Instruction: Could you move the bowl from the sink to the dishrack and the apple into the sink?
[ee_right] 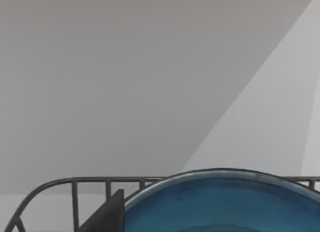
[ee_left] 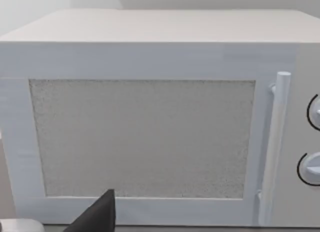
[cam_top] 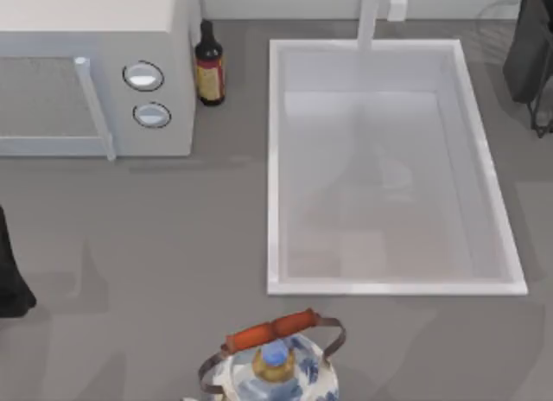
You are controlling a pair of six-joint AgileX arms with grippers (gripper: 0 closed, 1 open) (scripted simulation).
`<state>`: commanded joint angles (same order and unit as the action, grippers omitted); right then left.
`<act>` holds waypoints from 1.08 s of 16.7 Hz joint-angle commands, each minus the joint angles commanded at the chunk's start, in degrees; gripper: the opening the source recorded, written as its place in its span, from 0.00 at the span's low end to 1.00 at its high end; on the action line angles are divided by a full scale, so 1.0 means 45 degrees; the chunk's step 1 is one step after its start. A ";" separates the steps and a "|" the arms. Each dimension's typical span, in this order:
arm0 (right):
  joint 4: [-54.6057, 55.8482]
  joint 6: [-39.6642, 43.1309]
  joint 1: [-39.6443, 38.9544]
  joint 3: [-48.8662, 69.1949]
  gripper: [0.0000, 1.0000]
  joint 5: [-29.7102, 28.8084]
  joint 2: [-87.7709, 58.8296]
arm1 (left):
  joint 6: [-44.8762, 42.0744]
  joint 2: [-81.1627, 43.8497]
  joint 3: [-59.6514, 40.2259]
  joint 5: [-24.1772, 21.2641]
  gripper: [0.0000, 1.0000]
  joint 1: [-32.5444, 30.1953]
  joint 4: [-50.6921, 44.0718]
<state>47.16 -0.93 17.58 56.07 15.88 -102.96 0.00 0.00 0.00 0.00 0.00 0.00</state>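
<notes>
No legible text, brand, number or sign is showing anywhere. The dark bottle (cam_top: 208,64) beside the microwave (cam_top: 95,73) is carrying a red-and-yellow label, its print unreadable. The microwave's two dials (cam_top: 143,76) are bearing no readable markings.

Sink (cam_top: 275,159) white, faucet (cam_top: 369,16) white. Bowl (ee_right: 225,204) glossy blue, darker teal inside. Dishrack (ee_right: 75,192) wires dark grey. Microwave (cam_top: 95,73) white, speckled grey door. Bottle (cam_top: 209,64) dark, red-yellow label. Kettle (cam_top: 276,371) blue-and-white patterned, orange handle. Table (cam_top: 130,245) grey.
</notes>
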 joint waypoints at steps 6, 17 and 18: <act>-0.0151 -0.0044 -0.0002 -0.0174 1.00 -0.0084 0.0333 | 0.0000 0.0000 0.0000 0.0000 1.00 0.0000 0.0000; -0.3686 0.0084 -0.1321 -0.4356 1.00 -0.1195 0.7689 | 0.0000 0.0000 0.0000 0.0000 1.00 0.0000 0.0000; -0.4145 0.0087 -0.1487 -0.4903 1.00 -0.1356 0.8689 | 0.0000 0.0000 0.0000 0.0000 1.00 0.0000 0.0000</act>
<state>28.51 -0.54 10.89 34.01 9.78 -63.86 0.00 0.00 0.00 0.00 0.00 0.00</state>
